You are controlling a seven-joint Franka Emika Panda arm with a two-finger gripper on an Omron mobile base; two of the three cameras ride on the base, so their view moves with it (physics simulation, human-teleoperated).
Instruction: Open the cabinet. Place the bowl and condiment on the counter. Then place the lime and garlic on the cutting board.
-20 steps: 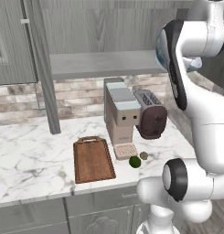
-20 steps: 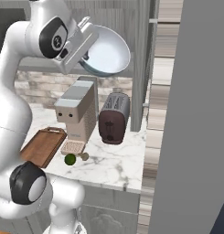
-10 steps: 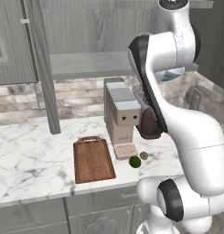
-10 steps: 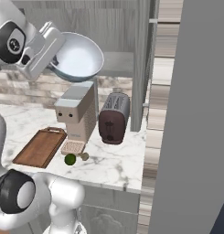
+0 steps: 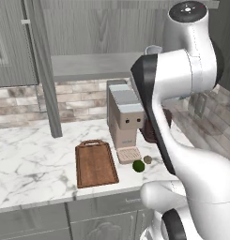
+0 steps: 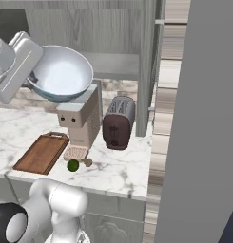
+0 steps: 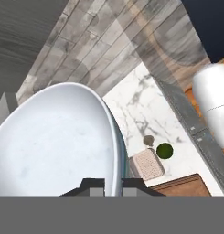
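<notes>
My gripper [image 6: 33,79] is shut on the rim of the bowl [image 6: 61,73], a large round one with a white inside, held tilted in the air above the coffee machine. In the hand view the bowl [image 7: 54,137] fills the left, its rim between my fingertips [image 7: 93,184]. Below on the counter [image 6: 118,171] lie the lime [image 6: 72,165] and the garlic [image 6: 87,163], side by side. The cutting board [image 5: 95,161] lies bare to their left. The cabinet [image 5: 93,65] stands open with its grey shelf bare. The condiment is out of view.
A beige coffee machine [image 5: 126,119] stands behind the lime, its drip tray [image 7: 147,164] just beside the fruit. A dark toaster [image 6: 119,123] sits to its right. An open cabinet door [image 6: 151,71] and a tall grey panel [image 6: 199,118] close off the right.
The arm has swung the bowl out of the cabinet, leftwards and a little lower in the right base view. The grip on the rim has not changed.
</notes>
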